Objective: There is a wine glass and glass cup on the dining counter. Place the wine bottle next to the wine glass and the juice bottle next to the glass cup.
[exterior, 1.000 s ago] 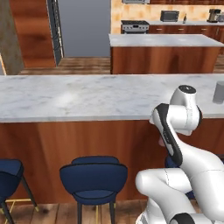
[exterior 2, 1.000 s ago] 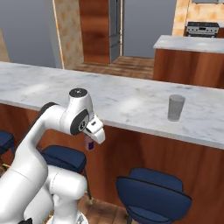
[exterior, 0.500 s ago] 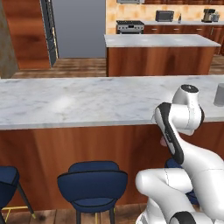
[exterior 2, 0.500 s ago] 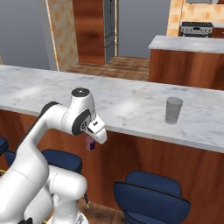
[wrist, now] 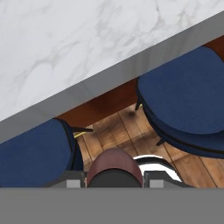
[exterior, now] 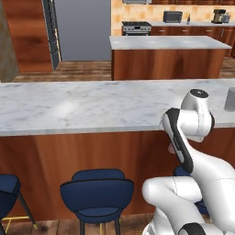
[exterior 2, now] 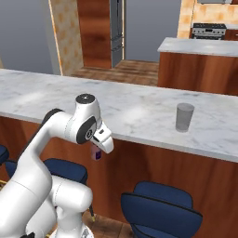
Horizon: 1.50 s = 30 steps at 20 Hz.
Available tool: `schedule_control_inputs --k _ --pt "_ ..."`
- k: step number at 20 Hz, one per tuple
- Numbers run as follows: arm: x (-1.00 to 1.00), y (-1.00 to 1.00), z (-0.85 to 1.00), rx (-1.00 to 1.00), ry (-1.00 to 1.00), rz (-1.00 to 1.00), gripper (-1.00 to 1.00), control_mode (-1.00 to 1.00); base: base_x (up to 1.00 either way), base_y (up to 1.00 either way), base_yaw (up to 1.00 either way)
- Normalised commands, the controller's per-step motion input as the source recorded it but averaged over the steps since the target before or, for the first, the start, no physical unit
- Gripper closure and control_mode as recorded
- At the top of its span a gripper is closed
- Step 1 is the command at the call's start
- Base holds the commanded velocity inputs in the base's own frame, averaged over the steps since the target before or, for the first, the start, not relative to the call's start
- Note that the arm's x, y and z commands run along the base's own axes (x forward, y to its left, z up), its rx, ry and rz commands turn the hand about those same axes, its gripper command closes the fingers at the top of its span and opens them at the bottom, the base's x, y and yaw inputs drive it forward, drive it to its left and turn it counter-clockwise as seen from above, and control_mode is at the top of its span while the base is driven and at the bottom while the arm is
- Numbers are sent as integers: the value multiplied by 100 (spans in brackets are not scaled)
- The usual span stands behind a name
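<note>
Juice bottle (exterior 2: 97, 152) hung clamped between the closed fingers of the gripper (exterior 2: 98, 149), below the edge of the dining counter (exterior 2: 139, 116) and just in front of its wood panel; only a small purple part showed in the right base view, and no lettering on it could be read. In the hand view its dark cap and red-brown shoulder (wrist: 114, 168) sat between the finger tips, above blue stools (wrist: 183, 105) and a plank floor. The cup (exterior 2: 184, 117) stood upright on the marble, well apart from the gripper toward the arm's right, and whether it held anything could not be told. An island (exterior: 167, 57) stood beyond.
</note>
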Motion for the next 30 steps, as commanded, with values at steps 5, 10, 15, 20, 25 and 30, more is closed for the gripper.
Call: schedule_control_inputs --k 5,10,15,20,25,30 --pt "0 0 0 0 0 0 100 100 0 0 0" --pt "0 0 0 0 0 0 100 100 0 0 0" --pt "-7 1 11 -2 -3 0 100 -100 0 0 0" --pt "-7 1 36 -5 0 0 100 -100 0 0 0" --pt "-15 0 39 -5 0 -1 100 -100 0 0 0" --pt "-25 -1 42 -1 0 -1 100 -100 0 0 0"
